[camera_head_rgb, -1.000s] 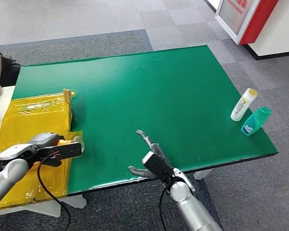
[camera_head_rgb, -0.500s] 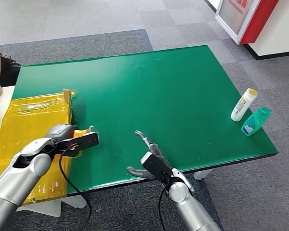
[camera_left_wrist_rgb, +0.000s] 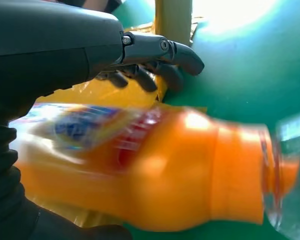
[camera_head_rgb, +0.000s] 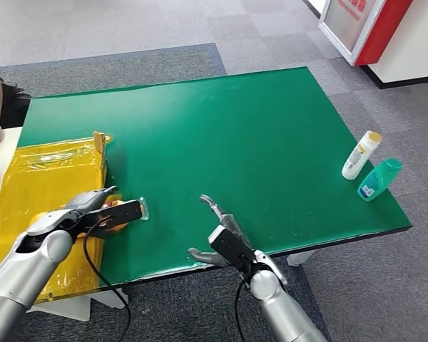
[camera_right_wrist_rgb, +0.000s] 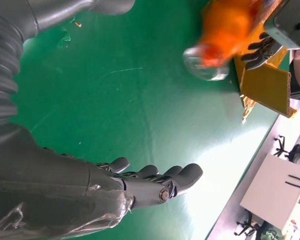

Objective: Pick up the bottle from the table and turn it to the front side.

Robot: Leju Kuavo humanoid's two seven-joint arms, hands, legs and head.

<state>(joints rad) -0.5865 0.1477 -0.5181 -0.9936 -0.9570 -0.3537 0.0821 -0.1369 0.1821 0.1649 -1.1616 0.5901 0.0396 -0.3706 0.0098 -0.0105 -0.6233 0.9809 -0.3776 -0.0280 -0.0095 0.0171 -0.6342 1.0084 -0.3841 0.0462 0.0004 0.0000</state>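
The left hand [camera_head_rgb: 101,206] is open beside the orange bottle [camera_left_wrist_rgb: 148,170] lying sideways, near the tabletop's [camera_head_rgb: 244,135] left front edge. Since a moment ago it has pulled back slightly. The right hand [camera_head_rgb: 222,231] stays released.

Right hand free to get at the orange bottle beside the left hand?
Probably yes: the right hand is open, and bare green table lies between it and the orange bottle beside the left hand.
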